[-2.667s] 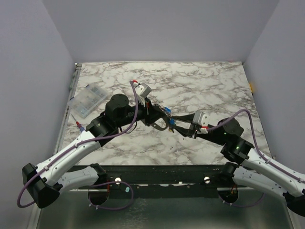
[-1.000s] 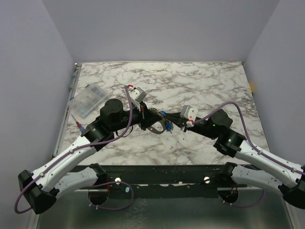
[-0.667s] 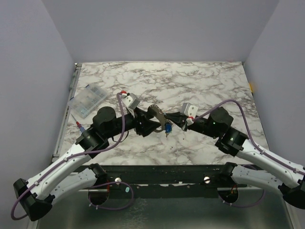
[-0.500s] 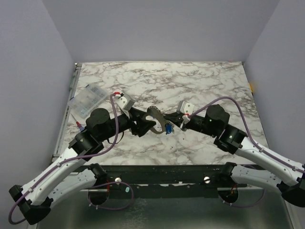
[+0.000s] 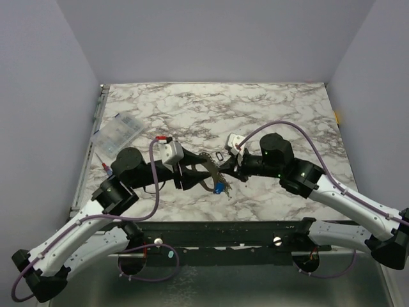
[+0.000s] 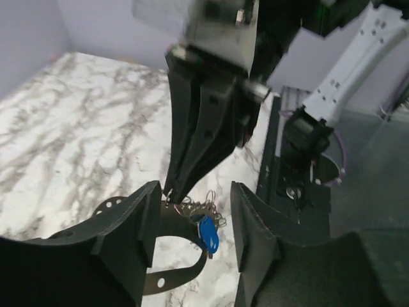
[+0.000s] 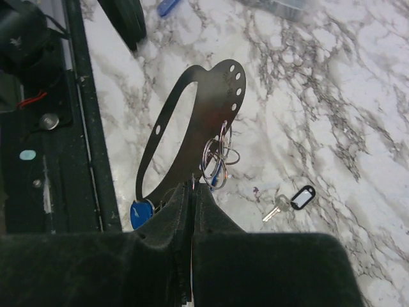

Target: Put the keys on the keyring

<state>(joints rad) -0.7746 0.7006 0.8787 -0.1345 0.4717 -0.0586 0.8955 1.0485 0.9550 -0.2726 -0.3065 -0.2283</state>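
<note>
My right gripper is shut on a thin ring of the keyring, a bunch of silvery wire loops held above the table. From the bunch hang a flat dark metal plate with holes and a blue-headed key. My left gripper stands open with its fingers on either side of the hanging bunch, touching nothing. Another key with a dark tag lies flat on the marble.
A clear plastic compartment box sits at the table's left side. The black front rail runs close below the grippers. Purple cables loop off both arms.
My left gripper has opened, let go of the bunch and drawn back to the left. The right gripper has closed on the keyring.
</note>
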